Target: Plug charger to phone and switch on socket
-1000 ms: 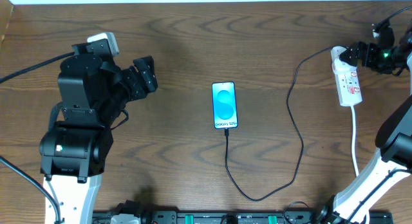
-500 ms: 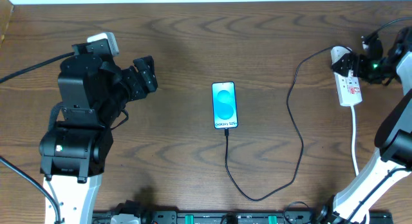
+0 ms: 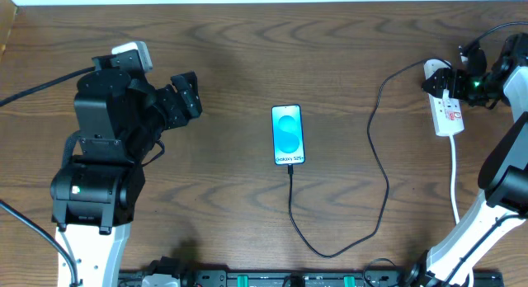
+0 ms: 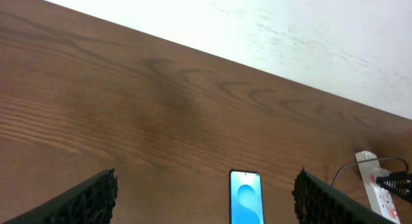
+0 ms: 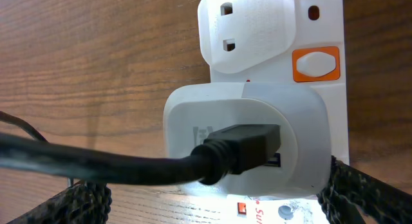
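The phone [image 3: 287, 135] lies flat mid-table with its blue screen lit; it also shows in the left wrist view [image 4: 246, 199]. The black charger cable [image 3: 385, 184] runs from the phone's near edge, where its plug tip [image 3: 290, 166] meets the phone, loops round and reaches the white socket strip [image 3: 450, 114]. In the right wrist view the cable's other end [image 5: 241, 150] sits in a white adapter on the strip [image 5: 257, 31], beside an orange switch [image 5: 315, 63]. My right gripper [image 3: 446, 79] [image 5: 215, 208] is open, low over the strip's far end. My left gripper [image 3: 188, 93] [image 4: 206, 205] is open and empty, far left of the phone.
The strip's white cord [image 3: 454, 184] runs down the right side toward the front edge. A white wall borders the table's far edge [image 4: 270, 31]. The strip also shows at the right of the left wrist view [image 4: 380, 188].
My right gripper has shifted a little left and nearer, onto the far end of the socket strip. The left arm, phone and cable have not moved.
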Robot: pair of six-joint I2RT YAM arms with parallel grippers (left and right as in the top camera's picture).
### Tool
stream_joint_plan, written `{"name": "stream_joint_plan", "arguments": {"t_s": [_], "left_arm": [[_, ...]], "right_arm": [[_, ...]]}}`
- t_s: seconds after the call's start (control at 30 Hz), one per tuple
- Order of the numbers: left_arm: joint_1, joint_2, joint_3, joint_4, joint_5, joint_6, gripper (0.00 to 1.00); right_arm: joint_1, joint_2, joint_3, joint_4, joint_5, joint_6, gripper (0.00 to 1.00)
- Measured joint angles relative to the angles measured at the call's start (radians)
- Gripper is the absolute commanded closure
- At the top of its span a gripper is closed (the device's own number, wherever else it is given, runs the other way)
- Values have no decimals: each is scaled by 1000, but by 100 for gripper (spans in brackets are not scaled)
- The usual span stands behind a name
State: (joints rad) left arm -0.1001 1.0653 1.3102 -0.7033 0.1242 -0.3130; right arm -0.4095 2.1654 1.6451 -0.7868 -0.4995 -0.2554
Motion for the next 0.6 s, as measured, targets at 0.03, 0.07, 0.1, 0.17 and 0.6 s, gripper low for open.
{"name": "stream_joint_plan", "arguments": {"t_s": [0.03,0.07,0.1,0.17,0.6], "left_arm": [[0,0,0,0,0,0,13],[0,0,0,0,0,0,13],[0,0,0,0,0,0,13],[0,0,0,0,0,0,13],[0,0,0,0,0,0,13]], "right_arm": [[1,0,0,0,2,0,1],[1,0,0,0,3,1,1],[2,0,0,0,3,2,1],[2,0,0,0,3,9,1],[3,-1,-6,27,-16,58,1]]}}
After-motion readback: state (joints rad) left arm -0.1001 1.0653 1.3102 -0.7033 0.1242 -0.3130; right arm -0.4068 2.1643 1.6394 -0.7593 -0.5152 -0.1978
